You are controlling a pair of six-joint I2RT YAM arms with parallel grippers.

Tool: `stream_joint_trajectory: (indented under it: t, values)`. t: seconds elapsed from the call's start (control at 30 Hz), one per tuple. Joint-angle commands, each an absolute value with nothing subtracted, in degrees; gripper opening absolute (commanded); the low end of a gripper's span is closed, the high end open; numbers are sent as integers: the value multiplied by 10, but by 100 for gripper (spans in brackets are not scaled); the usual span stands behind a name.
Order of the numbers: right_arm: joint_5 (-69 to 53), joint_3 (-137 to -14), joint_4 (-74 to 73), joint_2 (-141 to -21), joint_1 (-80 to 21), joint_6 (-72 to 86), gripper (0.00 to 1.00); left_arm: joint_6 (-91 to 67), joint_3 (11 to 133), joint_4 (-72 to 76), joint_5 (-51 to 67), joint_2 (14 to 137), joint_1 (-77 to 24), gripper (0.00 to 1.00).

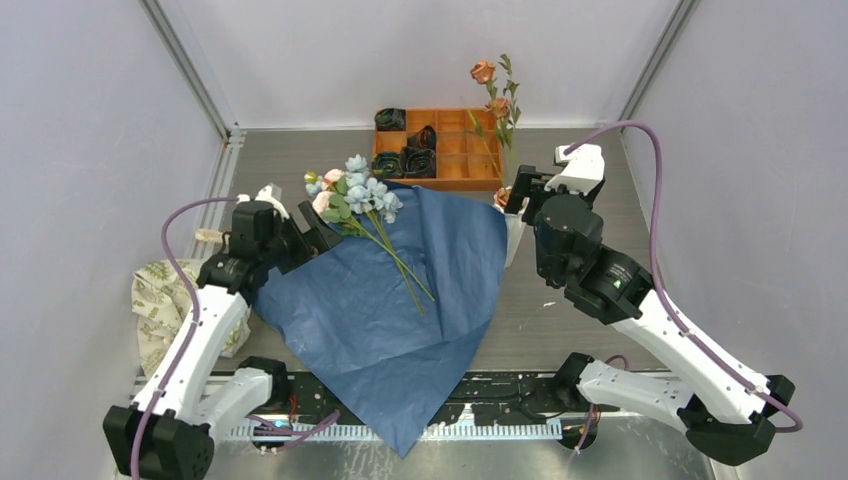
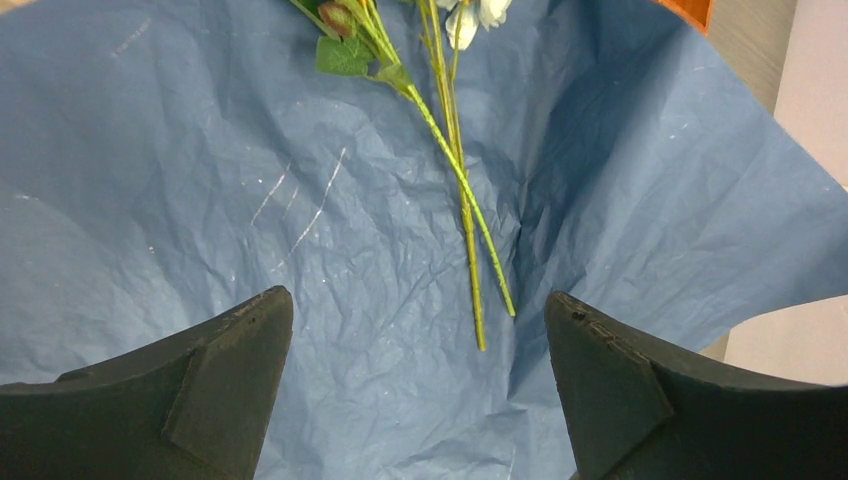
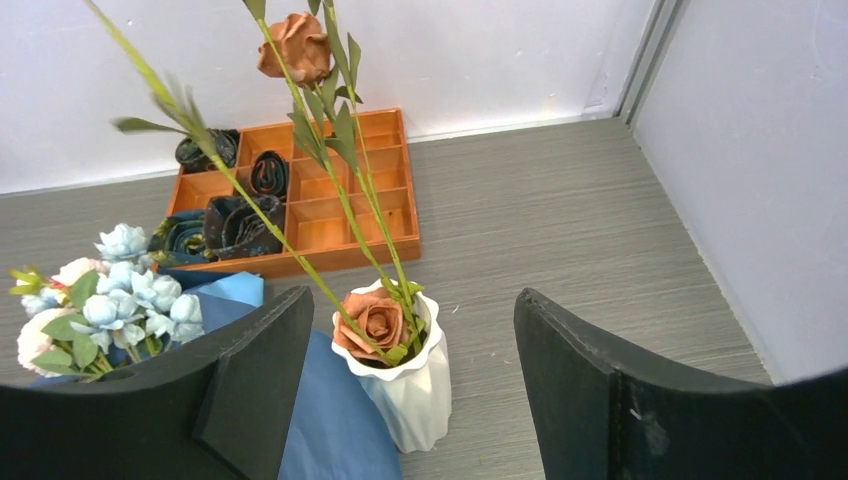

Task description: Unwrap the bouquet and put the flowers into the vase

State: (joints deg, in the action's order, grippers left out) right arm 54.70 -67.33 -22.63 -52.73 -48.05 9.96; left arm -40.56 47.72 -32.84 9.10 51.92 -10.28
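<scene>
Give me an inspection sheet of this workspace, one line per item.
Surface: grey table, partly covered by the paper.
Job's things: blue wrapping paper spread open; pale flowers lying on it; white vase upright, holding orange roses.
Clutter: orange tray with dark rolls at the back; cloth bag at the left edge.
Grippers: left gripper open over the paper, empty; right gripper open above the vase, empty.
Cables: purple cables looped along both arms.
Surroundings: white walls; nothing else seen.

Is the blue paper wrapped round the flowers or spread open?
Spread open: the paper lies unfolded, and the flowers lie loose on top of it.
</scene>
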Motion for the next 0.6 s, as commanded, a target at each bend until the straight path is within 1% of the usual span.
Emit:
stream_joint_trajectory:
  t: [0.0,0.17,0.23,0.43,0.57]
  values:
    - [536,-693,-229,-506,-483,121,79,-421,482,-274,137,564,-104,96]
    - [527,-689,-228,-478,-483,129,79,-442,501,-260,139,650,-104,96]
    - [527,-689,-232,-470,-483,128,79,-453,516,-248,141,703,-104,96]
    - [522,-680,-237,-453,-483,131,79,-523,574,-212,138,836,-109,89]
    - [530,-674,-240,-442,-483,120,79,-528,641,-245,103,917,-122,85]
